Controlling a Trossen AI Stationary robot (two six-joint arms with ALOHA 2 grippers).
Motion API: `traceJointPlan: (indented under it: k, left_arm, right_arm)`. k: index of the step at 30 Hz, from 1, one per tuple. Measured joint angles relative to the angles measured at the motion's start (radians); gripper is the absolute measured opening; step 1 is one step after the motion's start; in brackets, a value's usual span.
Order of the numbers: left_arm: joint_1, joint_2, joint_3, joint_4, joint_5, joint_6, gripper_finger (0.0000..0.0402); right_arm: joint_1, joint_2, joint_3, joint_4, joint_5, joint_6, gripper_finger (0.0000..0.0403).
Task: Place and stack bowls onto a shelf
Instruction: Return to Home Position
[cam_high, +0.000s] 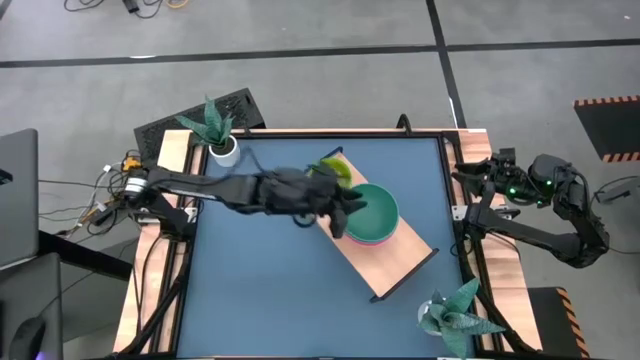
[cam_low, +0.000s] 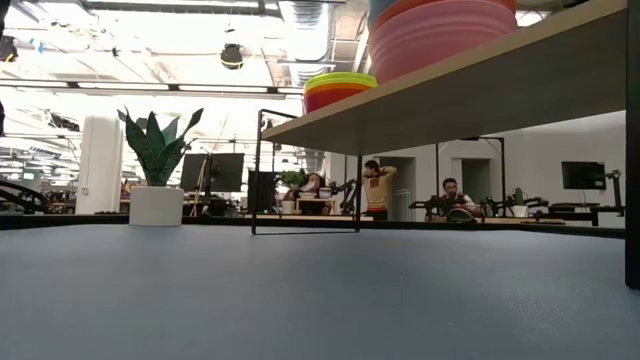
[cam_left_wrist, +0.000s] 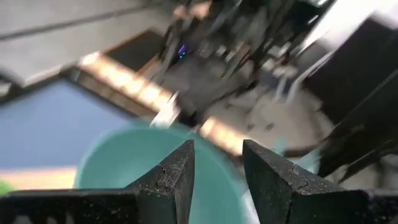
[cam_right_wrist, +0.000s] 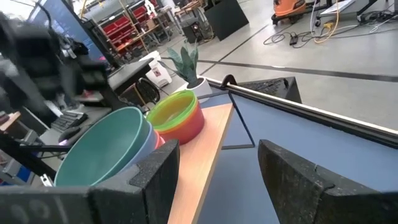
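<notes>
The shelf (cam_high: 385, 270) is a light wooden board lying aslant mid-table. On it stands a stack with a teal bowl (cam_high: 378, 208) on top of blue and pink ones (cam_right_wrist: 152, 140), and beside it a smaller stack topped by a yellow-green bowl (cam_high: 335, 172), with orange and red bowls below (cam_right_wrist: 186, 124). My left gripper (cam_high: 350, 208) moves part open at the teal bowl's left rim; in its wrist view the fingers (cam_left_wrist: 217, 149) stand over that rim (cam_left_wrist: 205, 140). My right gripper (cam_right_wrist: 217, 152) waits open at the table's right edge (cam_high: 470, 185). My left gripper comes from the table's left, above the teal bowl's rim (cam_left_wrist: 205, 140), with its fingers apart. The blurred wrist view does not let me tell whether either finger touches the rim. The bowl sits nested on the stack, on the shelf.
A potted plant in a white pot (cam_high: 218, 130) stands at the far left corner, and another plant (cam_high: 455, 315) at the near right corner. Bare blue tabletop (cam_high: 260, 290) lies left of and nearer than the shelf. Wooden rails (cam_high: 145, 290) run along both sides. People sit in the room beyond (cam_low: 375, 185).
</notes>
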Motion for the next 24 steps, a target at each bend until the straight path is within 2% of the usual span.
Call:
traceJointPlan:
  k: [5, 7, 9, 11, 16, 19, 21, 24]
  left_arm:
    - [-0.016, -0.084, 0.027, -0.006, 0.063, 0.076, 0.0119]
    - [-0.019, -0.115, 0.028, -0.079, 0.105, 0.126, 0.0119]
    - [-0.021, -0.157, 0.028, -0.176, 0.110, 0.097, 0.0119]
    - [-0.020, -0.207, 0.030, -0.259, 0.066, 0.043, 0.0119]
    - [-0.024, -0.307, 0.030, -0.507, -0.027, -0.012, 0.0119]
    - [-0.054, -0.361, 0.018, -0.528, -0.075, 0.072, 0.0119]
    - [-0.085, -0.403, -0.009, -0.504, -0.146, 0.150, 0.0119]
    - [-0.124, -0.492, -0.103, -0.459, -0.272, 0.181, 0.0119]
  right_arm:
    - [0.000, 0.000, 0.000, -0.017, 0.002, -0.006, 0.0245]
    - [0.000, 0.000, 0.000, -0.024, 0.003, -0.010, 0.0245]
    - [0.000, 0.000, 0.000, -0.019, 0.003, 0.026, 0.0245]
    - [0.000, 0.000, 0.000, 0.019, -0.009, 0.030, 0.0245]
    - [0.001, 0.000, 0.000, 0.232, -0.160, -0.031, 0.0245]
    - [0.001, 0.000, 0.000, 0.331, -0.179, -0.052, 0.0245]
    - [0.001, 0.000, 0.000, 0.371, -0.179, -0.061, 0.0245]
    - [0.001, -0.013, 0.000, 0.417, -0.179, -0.066, 0.0245]
